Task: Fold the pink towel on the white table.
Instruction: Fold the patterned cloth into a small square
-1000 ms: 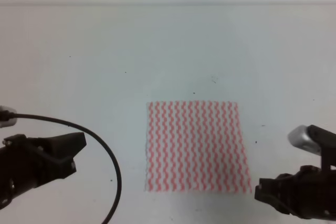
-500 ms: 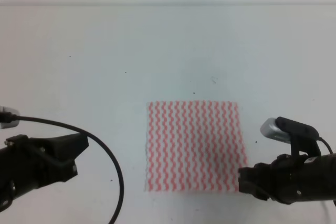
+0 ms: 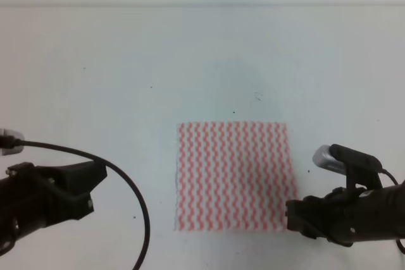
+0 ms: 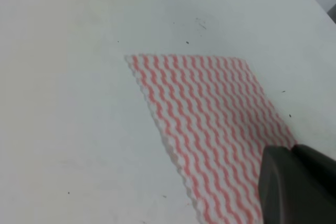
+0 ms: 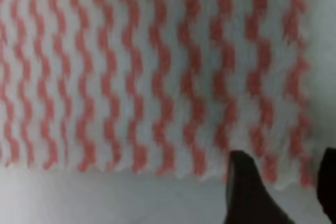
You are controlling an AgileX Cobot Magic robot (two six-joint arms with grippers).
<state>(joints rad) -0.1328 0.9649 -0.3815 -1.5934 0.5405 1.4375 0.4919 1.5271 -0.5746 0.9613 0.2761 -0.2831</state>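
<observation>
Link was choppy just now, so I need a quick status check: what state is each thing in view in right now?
pink towel: spread flat, unfolded, not gripped.
right gripper: open, fingers straddling the towel's near right corner at its edge.
left gripper: off to the towel's left, apart from it; open or shut cannot be told.
white table: bears the towel, a few dark specks.

One pink towel (image 3: 233, 176), one white table (image 3: 190, 55), two claws.

A lab-like robot workbench: a bare white table (image 3: 190, 49) flanked by two black robot arms.
</observation>
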